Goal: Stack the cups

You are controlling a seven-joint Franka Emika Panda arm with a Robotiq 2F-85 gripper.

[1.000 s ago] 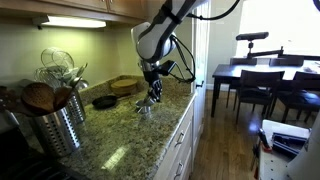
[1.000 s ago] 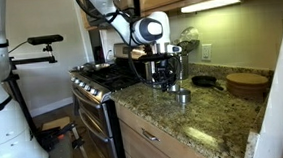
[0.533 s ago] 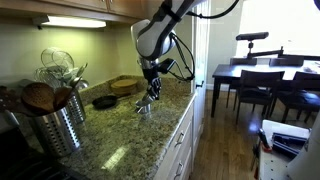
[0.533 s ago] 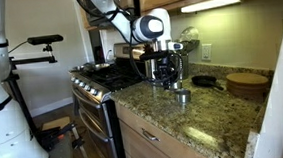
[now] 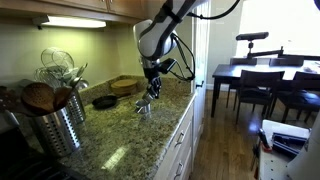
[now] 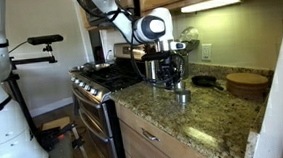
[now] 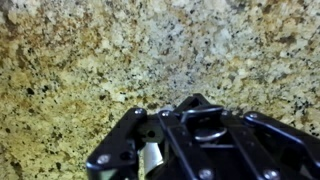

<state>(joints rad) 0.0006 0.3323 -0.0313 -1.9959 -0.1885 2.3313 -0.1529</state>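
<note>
My gripper hangs over the granite counter near its front edge; it also shows in the other exterior view. In the wrist view its fingers stand close together around a small dark-looking metal rim, a silver cup, with a shiny silver part at the left. Right below the gripper a small silver cup stands on the counter, also seen in an exterior view. The held cup is just above it, a little apart.
A ribbed steel utensil canister stands at the near left. A small black skillet and a stack of round wooden boards sit behind the gripper. A stove adjoins the counter. The counter edge drops off beside the cups.
The gripper has risen very slightly over the cup on the counter; otherwise nothing has visibly moved.
</note>
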